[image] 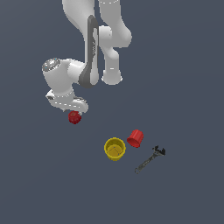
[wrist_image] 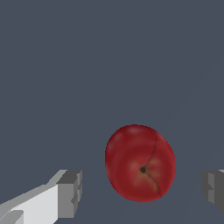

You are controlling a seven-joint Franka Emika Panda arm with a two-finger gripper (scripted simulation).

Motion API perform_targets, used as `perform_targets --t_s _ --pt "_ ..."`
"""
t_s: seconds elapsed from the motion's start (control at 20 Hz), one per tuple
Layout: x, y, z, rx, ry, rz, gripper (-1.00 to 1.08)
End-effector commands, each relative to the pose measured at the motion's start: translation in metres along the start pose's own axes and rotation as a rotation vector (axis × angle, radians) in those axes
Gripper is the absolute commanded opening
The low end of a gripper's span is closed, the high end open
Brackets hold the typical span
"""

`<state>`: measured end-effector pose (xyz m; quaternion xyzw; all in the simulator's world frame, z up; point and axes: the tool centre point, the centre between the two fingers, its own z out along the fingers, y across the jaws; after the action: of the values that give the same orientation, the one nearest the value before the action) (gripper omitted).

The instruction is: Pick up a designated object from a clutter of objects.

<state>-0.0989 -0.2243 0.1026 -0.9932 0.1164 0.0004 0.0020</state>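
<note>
The arm (image: 94, 48) is white with a dark grey strip. It bends down to the grey table (image: 183, 87). The jaws (image: 75, 113) sit right over the apple (image: 75, 117).

The apple is small, round, red and shiny. In the wrist view it (wrist_image: 140, 163) has a small dark dimple with a thin dark line running through it. The apple lies between the two fingers. One grey finger pad (wrist_image: 70, 194) is on one side of the apple. The other pad (wrist_image: 214, 190) is on the far side, and only part of it shows at the edge of the picture. There is a gap of bare table between each pad and the apple. So the jaws are open wide and they do not touch the apple. The apple is nearer the middle of the jaws than either pad.

The other things are well apart from the jaws, toward the exterior view's right and lower in that picture. A yellow cup (image: 115, 148) stands up with its mouth open to the top. A smaller red cup (image: 135, 138) is just beside it and is tipped over. A thin dark wrench (image: 150, 160) lies flat on the table, near the two cups, farthest from the jaws.
</note>
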Motion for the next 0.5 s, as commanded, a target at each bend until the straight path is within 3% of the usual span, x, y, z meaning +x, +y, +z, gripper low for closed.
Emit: perform_targets --t_s 0.0,0.45 --pt "-0.0042 0.0063 0.0046 -0.003 0.001 0.007 1.00" --pt "-0.0056 0.0076 0.0130 -0.003 0.000 0.009 1.00"
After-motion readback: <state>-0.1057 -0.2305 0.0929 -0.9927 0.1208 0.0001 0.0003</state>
